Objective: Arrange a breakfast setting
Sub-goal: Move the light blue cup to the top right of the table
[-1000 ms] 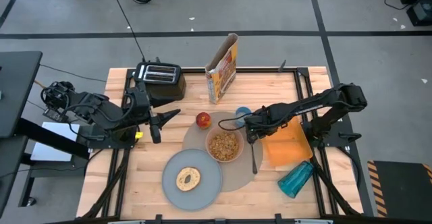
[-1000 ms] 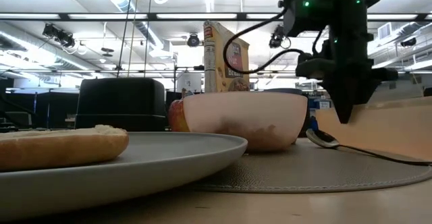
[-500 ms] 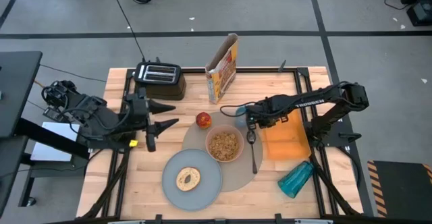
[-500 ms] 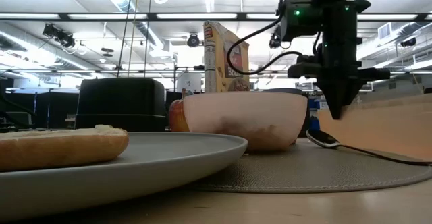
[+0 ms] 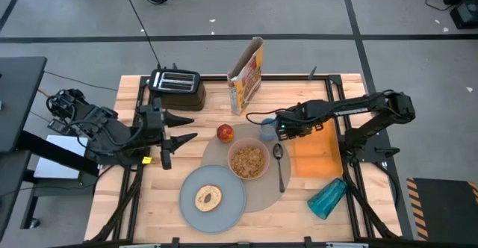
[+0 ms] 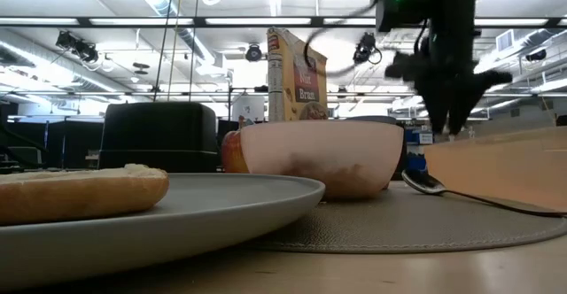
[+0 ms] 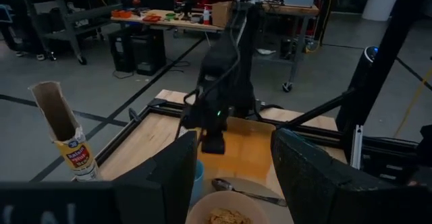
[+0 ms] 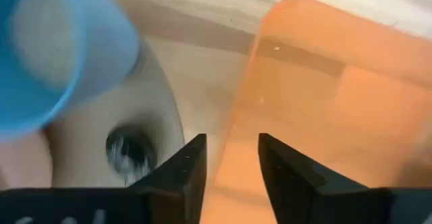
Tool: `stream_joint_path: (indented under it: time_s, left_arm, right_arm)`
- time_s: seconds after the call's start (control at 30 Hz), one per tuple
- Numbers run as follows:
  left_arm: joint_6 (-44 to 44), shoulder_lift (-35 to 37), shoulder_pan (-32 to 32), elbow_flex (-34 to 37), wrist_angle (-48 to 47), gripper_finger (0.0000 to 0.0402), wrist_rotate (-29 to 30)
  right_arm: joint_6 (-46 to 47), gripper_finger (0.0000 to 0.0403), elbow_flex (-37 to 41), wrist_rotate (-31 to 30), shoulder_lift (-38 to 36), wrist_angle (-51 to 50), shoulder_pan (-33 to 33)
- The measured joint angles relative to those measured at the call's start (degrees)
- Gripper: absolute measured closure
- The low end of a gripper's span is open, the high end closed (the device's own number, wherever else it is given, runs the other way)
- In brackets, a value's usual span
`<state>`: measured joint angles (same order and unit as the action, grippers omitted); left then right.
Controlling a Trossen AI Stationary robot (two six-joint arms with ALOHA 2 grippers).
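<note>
A metal spoon (image 5: pixel 280 167) lies on the round tan placemat (image 5: pixel 264 196), to the right of the pink bowl (image 5: pixel 248 160) of cereal. The light-blue cup (image 5: pixel 267 129) stands at the mat's far edge. The grey plate (image 5: pixel 228 201) holds the bagel (image 5: pixel 208 198). A red apple (image 5: pixel 225 133) and the yellow cereal box (image 5: pixel 246 76) stand farther back. My right gripper (image 8: pixel 229 170) is open and empty, raised above the spoon's bowl end (image 8: pixel 128 150), right of the cup (image 8: pixel 61 55). My left gripper (image 5: pixel 173 130) is open and empty at the left.
A black toaster (image 5: pixel 177 88) stands at the far left. An orange sheet (image 5: pixel 317 157) lies right of the placemat, and a teal cup (image 5: pixel 327 197) lies on its side near the front right. Bare wood shows in front of my left gripper.
My right gripper has risen from the spoon's bowl end and gone toward the table's far edge, beside the light-blue cup. The spoon has stayed flat on the placemat. My left gripper has moved a little toward the table's front edge.
</note>
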<state>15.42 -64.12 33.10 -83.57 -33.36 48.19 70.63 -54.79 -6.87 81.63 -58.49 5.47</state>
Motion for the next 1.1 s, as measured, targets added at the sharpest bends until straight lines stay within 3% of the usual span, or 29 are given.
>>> stream_joint_path:
  time_s: [0.13,0.27,0.43,0.53,0.7,0.87,0.97,1.1]
  left_arm:
    - [-1.5,0.0,0.5,0.0,0.0,0.0205,0.0]
    - [-2.3,0.0,2.0,0.0,0.5,0.0205,-0.2]
    - [0.7,-0.5,3.7,0.0,2.6,0.0205,-1.1]
    - [0.7,-2.0,4.1,0.1,3.8,0.0205,-1.1]
    - [1.6,-4.5,5.2,0.1,5.7,0.0205,-1.2]
    - [4.2,-6.0,7.1,0.1,5.8,0.0205,-1.1]
    - [5.0,-6.2,8.8,0.1,6.0,0.0205,-1.1]
    - [4.7,-6.5,11.0,0.0,7.1,0.0205,-1.2]
  right_arm:
    - [-8.0,0.0245,-5.0,-0.4,-3.1,-8.4,-3.6]
    - [-21.2,0.0241,-11.7,1.6,-5.3,-13.6,-12.0]
    - [-38.4,0.0234,-16.4,8.5,-6.5,-13.3,-26.7]
    - [-44.0,0.0214,-16.4,13.9,-5.9,-13.3,-33.1]
    - [-51.2,0.0143,-15.4,17.5,-2.0,-11.6,-40.9]
    - [-52.9,0.0063,-15.5,28.3,3.6,-3.1,-47.6]
    - [-57.1,0.0042,-17.7,29.0,8.2,0.0,-51.5]
    - [-65.3,0.0041,-24.7,26.8,16.3,-5.4,-53.6]
